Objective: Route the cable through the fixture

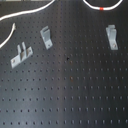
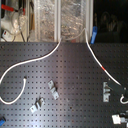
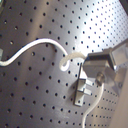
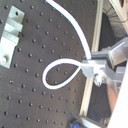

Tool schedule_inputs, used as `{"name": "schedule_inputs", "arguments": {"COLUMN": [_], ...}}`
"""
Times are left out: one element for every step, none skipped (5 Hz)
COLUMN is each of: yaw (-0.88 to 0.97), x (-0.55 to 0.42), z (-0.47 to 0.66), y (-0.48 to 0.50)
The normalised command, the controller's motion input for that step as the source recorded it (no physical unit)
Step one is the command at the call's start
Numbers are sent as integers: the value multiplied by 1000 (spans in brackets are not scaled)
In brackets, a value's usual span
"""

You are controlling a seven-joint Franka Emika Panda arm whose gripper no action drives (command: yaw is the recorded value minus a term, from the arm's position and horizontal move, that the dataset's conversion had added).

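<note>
The white cable (image 2: pixel 30 62) crosses the far part of the black perforated board, and its red band (image 2: pixel 103 66) lies on the stretch that runs toward the second exterior view's right. The forked grey fixture (image 2: pixel 106 91) stands upright near that right edge, also seen as the fixture (image 1: pixel 112 37). My gripper (image 2: pixel 123 96) sits just beyond it at the board's edge, out of the first exterior view. In both wrist views the gripper (image 4: pixel 96 69) is shut on the cable (image 4: pixel 60 75), which curls into a loop beside it. The fixture (image 3: pixel 81 92) stands close by and the cable does not touch it.
A bracket with a slanted top (image 1: pixel 46 36) and a flat-based two-prong bracket (image 1: pixel 20 54) stand toward the first exterior view's left. The cable's free end (image 2: pixel 25 78) lies near the second exterior view's left. Clear bins (image 2: pixel 60 20) line the back. The board's edge (image 4: pixel 95 30) runs next to the gripper.
</note>
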Motion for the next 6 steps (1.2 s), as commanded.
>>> {"name": "schedule_inputs", "arguments": {"yaw": [0,11,0,0,63,23], "x": [0,-87,-12,-85,-264,-363], "z": [14,77,38,92,133,200], "y": [0,42,5,182,287,266]}}
